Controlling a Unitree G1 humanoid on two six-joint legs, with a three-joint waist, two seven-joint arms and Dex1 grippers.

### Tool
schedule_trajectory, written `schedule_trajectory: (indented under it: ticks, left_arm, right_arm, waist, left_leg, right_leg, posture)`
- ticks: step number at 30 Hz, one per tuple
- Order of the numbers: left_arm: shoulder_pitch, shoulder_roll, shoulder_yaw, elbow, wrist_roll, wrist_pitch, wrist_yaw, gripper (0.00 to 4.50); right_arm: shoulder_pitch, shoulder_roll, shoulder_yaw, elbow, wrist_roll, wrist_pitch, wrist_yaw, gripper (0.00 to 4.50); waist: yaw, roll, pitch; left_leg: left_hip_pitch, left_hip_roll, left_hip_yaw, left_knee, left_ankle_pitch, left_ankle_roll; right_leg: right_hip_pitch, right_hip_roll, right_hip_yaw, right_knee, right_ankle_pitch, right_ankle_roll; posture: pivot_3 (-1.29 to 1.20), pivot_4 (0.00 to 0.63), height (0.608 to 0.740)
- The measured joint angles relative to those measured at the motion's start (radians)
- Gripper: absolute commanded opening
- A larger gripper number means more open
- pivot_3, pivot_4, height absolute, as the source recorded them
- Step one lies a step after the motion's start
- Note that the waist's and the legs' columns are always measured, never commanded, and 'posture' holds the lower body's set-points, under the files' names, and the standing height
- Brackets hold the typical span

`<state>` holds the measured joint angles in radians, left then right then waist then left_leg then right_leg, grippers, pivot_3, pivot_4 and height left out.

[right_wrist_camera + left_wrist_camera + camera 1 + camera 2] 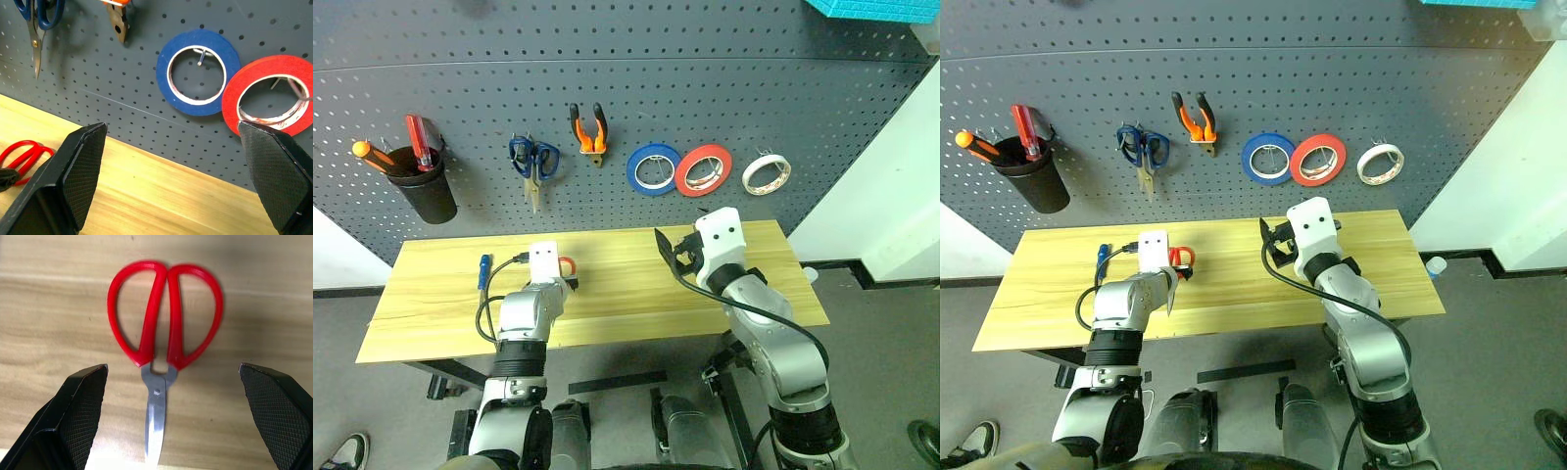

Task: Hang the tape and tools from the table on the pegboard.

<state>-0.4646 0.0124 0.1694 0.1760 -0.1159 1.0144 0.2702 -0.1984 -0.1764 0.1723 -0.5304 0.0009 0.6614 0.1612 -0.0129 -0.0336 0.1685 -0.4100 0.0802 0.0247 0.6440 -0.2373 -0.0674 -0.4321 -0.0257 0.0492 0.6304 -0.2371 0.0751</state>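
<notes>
Red-handled scissors (164, 318) lie flat on the table (636, 294), blades toward my left gripper (171, 369), which hangs open just above them with a finger on either side. To their left on the table lies the blue-handled screwdriver (483, 270). On the pegboard (656, 88) hang the orange-handled pliers (590, 130) and, at the right end of the row, the whitish tape (766, 174). My right gripper (674, 250) is open and empty over the middle of the table, pointing level at the pegboard.
A black cup (423, 186) with red and orange screwdrivers hangs at the board's left. Blue scissors (533, 162), a blue roll (198, 71) and a red roll (274, 95) also hang there. A person's shoe (342, 452) is on the floor at lower left.
</notes>
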Motion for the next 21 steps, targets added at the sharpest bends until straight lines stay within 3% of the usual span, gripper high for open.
schedule_trajectory:
  ticks: [12,21]
  left_arm:
    - [0.031,0.024,0.004,0.046,0.024,0.018,-0.037,4.5]
    - [-0.012,0.027,0.002,0.136,0.04,-0.063,-0.072,4.5]
  right_arm:
    - [0.045,-0.002,0.001,-0.068,-0.007,0.057,-0.018,4.48]
    - [0.074,-0.009,-0.005,-0.126,-0.008,0.119,-0.021,4.48]
  waist:
    - [-0.002,-0.001,0.038]
    - [-0.002,0.003,0.042]
  left_leg:
    - [-0.005,0.0,0.0,0.0,0.0,0.001]
    - [-0.008,0.0,0.0,0.001,-0.001,0.001]
  right_leg:
    - [-0.005,-0.001,0.0,0.0,0.0,0.0]
    - [-0.008,-0.001,0.0,0.0,0.0,0.0]
  posture:
    - [-0.02,0.246,0.721]
    - [-0.04,0.256,0.721]
